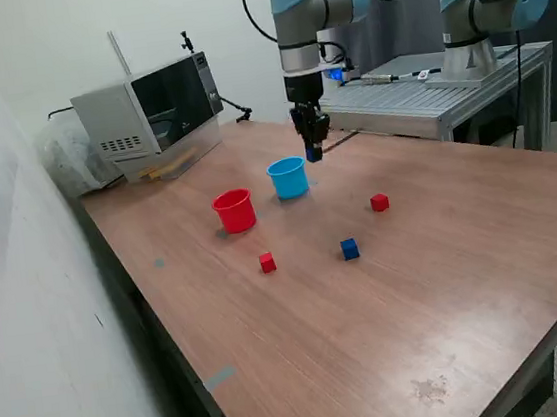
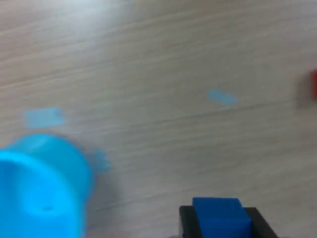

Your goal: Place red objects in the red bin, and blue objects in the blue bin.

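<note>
1. Farthest toward the exterior view's left on the wooden table (image 1: 448,280) sits a microwave (image 1: 152,112), well back from everything else.
2. Next comes the red bin (image 1: 235,211), standing upright, with the blue bin (image 1: 288,178) just beside it toward the exterior view's right, also upright.
3. A red cube (image 1: 268,262) lies in front of the red bin, nearer the camera, apart from it.
4. The gripper (image 1: 313,150) hangs to the right of the blue bin, a little higher than its rim, and in the wrist view its jaws are clamped on a dark blue cube (image 2: 219,217), held off the table beside the blue bin (image 2: 39,186).
5. A second blue cube (image 1: 350,249) rests on the table, near the first red cube and to its right in the exterior view.
6. Farthest right of the small pieces, another red cube (image 1: 379,202) sits alone, well apart from both bins.
</note>
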### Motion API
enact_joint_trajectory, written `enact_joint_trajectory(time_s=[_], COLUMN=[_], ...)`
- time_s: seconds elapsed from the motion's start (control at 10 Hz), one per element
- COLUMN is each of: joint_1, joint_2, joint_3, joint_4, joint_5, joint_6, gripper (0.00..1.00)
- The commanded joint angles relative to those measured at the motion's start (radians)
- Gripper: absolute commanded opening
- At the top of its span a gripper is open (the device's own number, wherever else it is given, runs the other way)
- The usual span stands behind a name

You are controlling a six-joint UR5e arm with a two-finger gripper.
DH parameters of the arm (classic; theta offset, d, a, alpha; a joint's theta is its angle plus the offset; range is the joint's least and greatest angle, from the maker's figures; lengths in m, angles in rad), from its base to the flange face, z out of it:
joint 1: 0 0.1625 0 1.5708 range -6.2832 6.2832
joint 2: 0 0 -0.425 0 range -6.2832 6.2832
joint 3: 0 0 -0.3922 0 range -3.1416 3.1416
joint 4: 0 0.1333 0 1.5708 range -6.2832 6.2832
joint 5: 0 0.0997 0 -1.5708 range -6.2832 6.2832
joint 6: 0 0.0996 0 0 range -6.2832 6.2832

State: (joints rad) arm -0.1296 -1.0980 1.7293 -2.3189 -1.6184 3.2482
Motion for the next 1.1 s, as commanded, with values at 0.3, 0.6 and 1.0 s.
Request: enact_joint_trajectory(time_s=[0.3, 0.6, 1.0], joint_1=[-0.182, -0.17, -0.168], joint_2=[0.015, 0.023, 0.021], joint_3=[-0.019, -0.017, -0.013], joint_4=[0.012, 0.013, 0.012], joint_5=[0.006, 0.008, 0.005], joint_6=[-0.042, -0.042, -0.044], gripper=[0.0, 0.0, 1.0])
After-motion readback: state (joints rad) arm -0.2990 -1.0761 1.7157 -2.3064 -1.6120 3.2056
